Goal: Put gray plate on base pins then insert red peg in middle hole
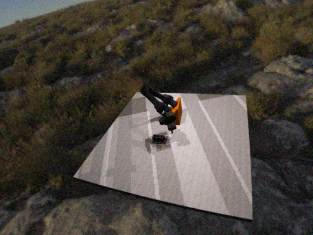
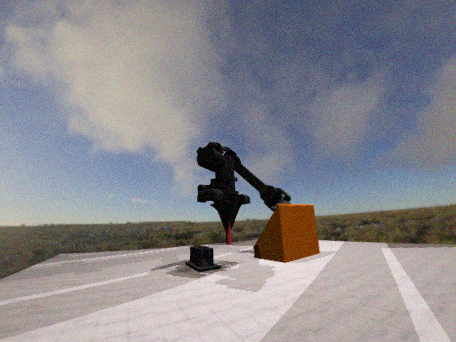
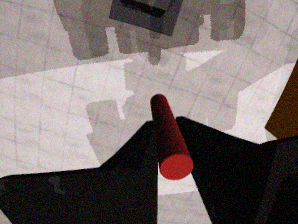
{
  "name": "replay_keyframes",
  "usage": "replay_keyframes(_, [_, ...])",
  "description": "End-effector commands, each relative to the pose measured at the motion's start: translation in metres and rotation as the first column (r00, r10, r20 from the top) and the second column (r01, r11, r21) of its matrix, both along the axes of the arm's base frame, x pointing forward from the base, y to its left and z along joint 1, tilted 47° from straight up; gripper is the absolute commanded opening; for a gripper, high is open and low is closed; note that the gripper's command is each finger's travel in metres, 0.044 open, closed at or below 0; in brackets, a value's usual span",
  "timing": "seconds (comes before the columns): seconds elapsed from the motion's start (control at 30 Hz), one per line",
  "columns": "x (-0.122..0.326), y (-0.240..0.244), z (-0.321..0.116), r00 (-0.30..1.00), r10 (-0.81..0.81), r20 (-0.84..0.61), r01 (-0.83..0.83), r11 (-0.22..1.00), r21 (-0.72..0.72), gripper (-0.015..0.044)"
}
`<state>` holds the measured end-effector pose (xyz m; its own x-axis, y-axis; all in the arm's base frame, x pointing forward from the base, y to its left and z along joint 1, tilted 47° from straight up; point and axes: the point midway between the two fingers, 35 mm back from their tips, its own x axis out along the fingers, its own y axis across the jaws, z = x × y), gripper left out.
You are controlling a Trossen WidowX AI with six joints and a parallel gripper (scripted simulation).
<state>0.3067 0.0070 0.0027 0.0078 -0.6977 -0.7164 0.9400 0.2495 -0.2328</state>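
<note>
The red peg [image 1: 172, 131] [image 2: 229, 236] [image 3: 172, 145] hangs nearly upright between the fingertips of my gripper [image 1: 171, 128] [image 2: 228, 226] [image 3: 165, 125], which is shut on it. The peg's lower end is above the tabletop. The gray plate looks like a dark block [image 1: 158, 138] [image 2: 201, 256] seated level on the thin, wider base [image 2: 213, 267] [image 3: 165, 26]. Hole-like marks show faintly on its top in the top view. The gripper is off to one side of the plate, not over it. The base's pins cannot be made out. The plate's middle hole is out of the wrist view.
An orange wedge-shaped block [image 1: 179, 111] [image 2: 295, 232] [image 3: 287, 112] stands on the pale striped tabletop [image 1: 206, 165] [image 2: 165, 310], beside the arm and on the peg's side away from the plate. Shadows of the arm fall around the base. Rocks and scrub surround the tabletop.
</note>
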Motion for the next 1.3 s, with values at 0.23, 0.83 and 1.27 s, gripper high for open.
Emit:
replay_keyframes(0.23, [0.014,-0.020,0.025,1.000,0.003,0.014,-0.003,1.000,-0.005,0.0000])
replay_keyframes(0.83, [0.023,-0.060,0.064,1.000,-0.001,0.018,0.002,1.000,-0.023,0.0000])
replay_keyframes(1.27, [0.023,-0.083,0.086,1.000,-0.006,0.018,0.007,0.999,-0.037,0.0000])
